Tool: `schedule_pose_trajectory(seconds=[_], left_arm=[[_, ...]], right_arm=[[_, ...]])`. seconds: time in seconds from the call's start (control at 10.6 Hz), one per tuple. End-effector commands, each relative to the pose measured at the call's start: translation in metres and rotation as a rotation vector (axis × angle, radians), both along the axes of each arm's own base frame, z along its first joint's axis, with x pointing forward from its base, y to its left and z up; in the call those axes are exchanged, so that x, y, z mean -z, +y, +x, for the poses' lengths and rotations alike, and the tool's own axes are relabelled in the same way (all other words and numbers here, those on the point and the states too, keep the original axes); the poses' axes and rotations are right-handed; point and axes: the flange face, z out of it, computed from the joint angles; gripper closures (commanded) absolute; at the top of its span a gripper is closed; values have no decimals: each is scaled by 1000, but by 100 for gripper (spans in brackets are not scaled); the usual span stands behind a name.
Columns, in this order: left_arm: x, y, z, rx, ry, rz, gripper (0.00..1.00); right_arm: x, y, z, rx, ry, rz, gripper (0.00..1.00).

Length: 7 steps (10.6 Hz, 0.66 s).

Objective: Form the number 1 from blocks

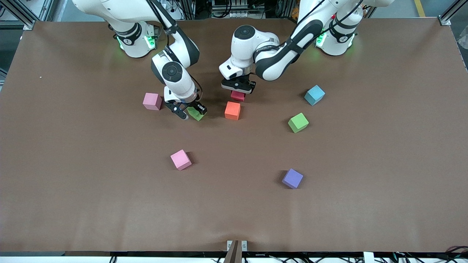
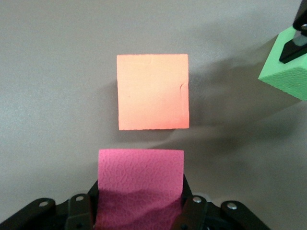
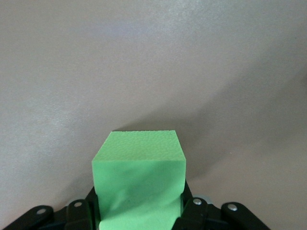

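You are holding the crimson red block (image 1: 238,96) in the left gripper (image 1: 238,88), whose fingers are closing snugly on its sides, and it is sitting just beside the orange block (image 1: 232,110), on the edge of it farther from the front camera; in the left wrist view the two faces are lining up squarely with only a narrow gap between them, which looks like the start of the straight stroke of the numeral. Taking the orange block as your landmark, the right gripper (image 1: 191,111) is working just beside it toward the right arm's end of the surface (image 1: 73,190), its fingers clamping the first green block (image 1: 196,113), which is tilting in the grip rather than lying flat, so expect to square it before setting it down. The second green block (image 1: 298,122) is lying loose, well apart from the orange block toward the left arm's end. The bright pink block (image 1: 180,159) is resting nearer the front camera than the orange block, and a duller pink cube (image 1: 152,101) is sitting toward the right arm's end, just past the right gripper. The light blue cube (image 1: 314,95) and purple cube (image 1: 292,178) are waiting well clear of the orange block, seemingly out of the way.
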Motion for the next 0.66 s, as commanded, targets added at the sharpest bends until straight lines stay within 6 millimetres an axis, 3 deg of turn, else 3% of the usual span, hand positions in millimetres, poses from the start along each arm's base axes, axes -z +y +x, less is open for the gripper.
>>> schedule_pose_trajectory(seconds=[0.0, 0.57], left_arm=[[15, -5, -4, 7, -43, -16, 100], [20, -15, -2, -1, -34, -39, 100]], right_arm=[[-13, -1, 9, -64, -34, 29, 100], [-34, -18, 46, -224, -102, 52, 100]])
